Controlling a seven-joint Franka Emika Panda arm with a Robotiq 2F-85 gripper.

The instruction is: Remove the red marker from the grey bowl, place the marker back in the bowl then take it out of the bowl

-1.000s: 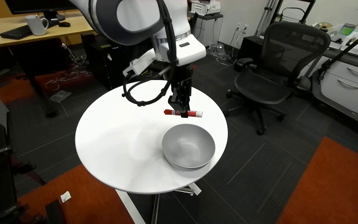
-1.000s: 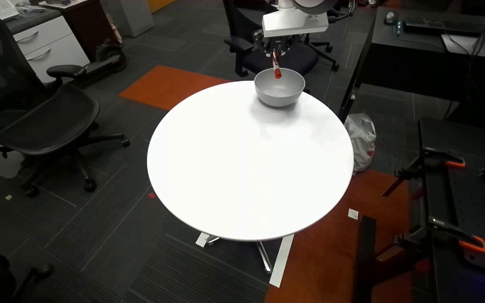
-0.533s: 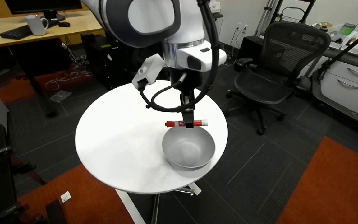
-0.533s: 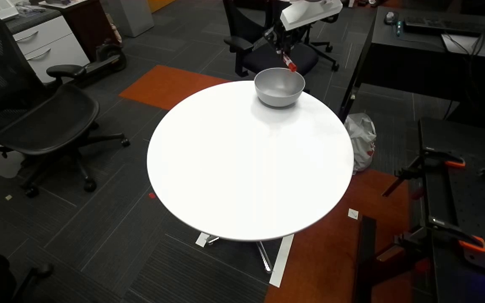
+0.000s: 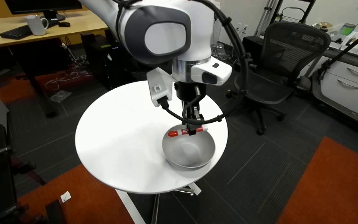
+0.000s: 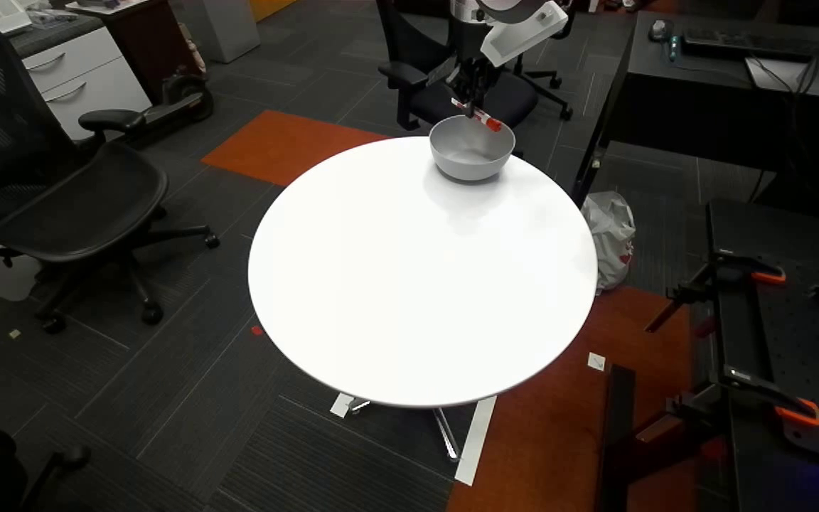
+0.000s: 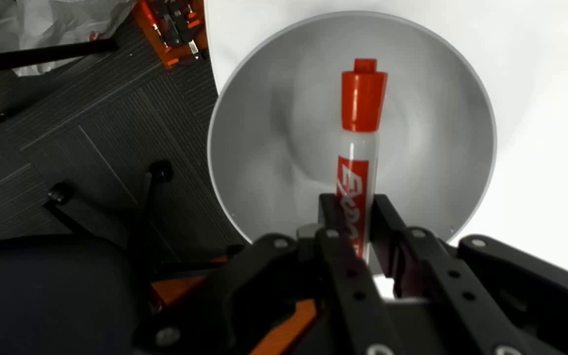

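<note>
- Location: red Expo marker (image 7: 358,148) is up over the inside of the grey bowl (image 5: 186,152), white tail toward the rim. Not resting on the bottom; can't tell if the tail touches the rim.
- Jaws: clenched across the marker's barrel; gripper (image 7: 354,214) sits by the rim, off the bowl's middle.
- Step: probably the put-back, before release; the last take-out would then be left.
- Risk: letting go here could drop the tail on the rim and tip the marker out onto the white table (image 5: 123,146). Cause: off-centre release.
- Risk: gripper bumps the rim going down. Bowl stands near the table edge, so a sideways shove could send it to the carpet (image 5: 244,186).
- Risk: cap meets the sloped wall first, marker swivels in the jaws. Cause: narrow hold on a smooth round barrel.
- Risk: once released, it likely rolls and turns on the curved bottom, making the re-grasp harder.
- Marker: slim cylinder, glossy red cap with stepped tip, white barrel, red label, white lettering. Looks like hard plastic.
- Bowl: round, deep, smooth grey wall, thin paler rim; material unclear.
- Table: round, flat, bright white top.
- Carpet: dark grey, ribbed, orange patches.
- Gripper: black, hard-edged links, visible screws.
</note>
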